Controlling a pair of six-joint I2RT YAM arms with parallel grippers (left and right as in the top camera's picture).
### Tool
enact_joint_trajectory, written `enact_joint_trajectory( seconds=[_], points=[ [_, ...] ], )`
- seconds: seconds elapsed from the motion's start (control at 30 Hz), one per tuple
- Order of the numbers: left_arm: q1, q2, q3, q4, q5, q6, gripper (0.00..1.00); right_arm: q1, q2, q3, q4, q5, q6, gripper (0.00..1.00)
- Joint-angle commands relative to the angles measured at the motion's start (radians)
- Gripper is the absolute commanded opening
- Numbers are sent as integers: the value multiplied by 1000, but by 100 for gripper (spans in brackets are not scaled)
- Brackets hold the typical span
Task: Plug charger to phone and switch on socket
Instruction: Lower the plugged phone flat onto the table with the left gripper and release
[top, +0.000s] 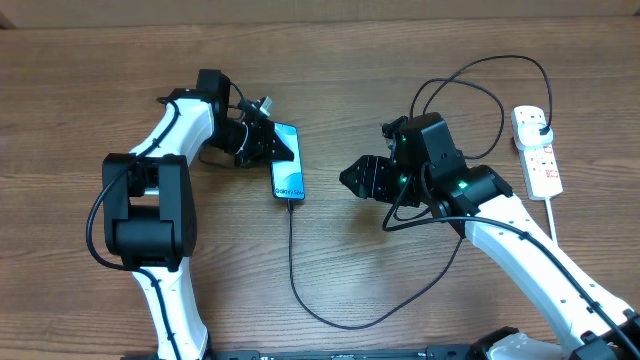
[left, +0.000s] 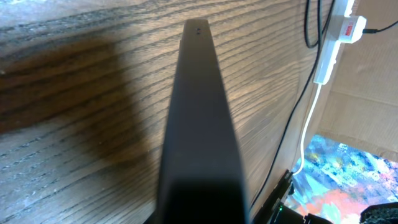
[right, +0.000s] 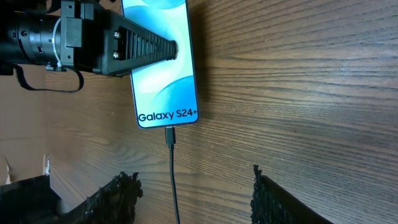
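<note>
from overhead, the phone (top: 288, 165) was held just above the wooden desk (top: 80, 60), screen up and lit blue. the left gripper (top: 272, 145) reached in from the phone's left and covered its upper part. the right gripper (top: 350, 178) hung just right of the phone, apart from it. the charger (top: 292, 270) ran from the phone's lower edge down the desk, curved off to the right, and looped up to its black plug (top: 541, 126) seated in the socket (top: 540, 160), which lay well apart on the phone's far right.

in the left wrist view, a dark bar (left: 199, 124) filled the middle, too close to tell what it was. the socket (left: 347, 28) showed at the upper right, its red marking in view and its white cord (left: 309, 118) trailing down.

in the right wrist view, the phone (right: 163, 62) read "galaxy s24+". the charger's connector tip (right: 169, 134) sat in the middle of the phone's lower edge. one finger (right: 140, 46) of the left gripper lay across the screen from the left; the other was hidden, but those jaws were clamped on the phone. the right gripper's fingers (right: 115, 198) stood below the phone, its jaws wide apart with the cable between them, untouched.
</note>
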Motion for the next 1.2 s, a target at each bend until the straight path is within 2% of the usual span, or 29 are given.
enact_joint_trajectory(
  seconds=[0.0, 0.17, 0.33, 0.5, 0.87, 1.03, 1.17],
  points=[
    [-6, -6, -5, 8, 10, -22, 4, -3, 0, 12, 2, 10, -8, 61],
    [-5, -6, -5, 8, -83, -11, 4, -3, 0, 13, -1, 10, -8, 61],
    [-5, -6, -6, 4, -112, 19, 4, -3, 0, 12, -3, 10, -8, 61],
    [-12, -6, -27, 3, -115, -8, 8, -3, 0, 13, -5, 10, -8, 61],
    [-13, -6, -76, 20, -132, -37, 10, -3, 0, 13, -28, 18, -8, 61],
    [-13, -6, -76, 23, -133, -37, 19, -3, 0, 12, -28, 22, -8, 61],
    [-13, -6, -76, 23, -134, -37, 22, -3, 0, 13, -35, 40, -8, 63]
  ],
)
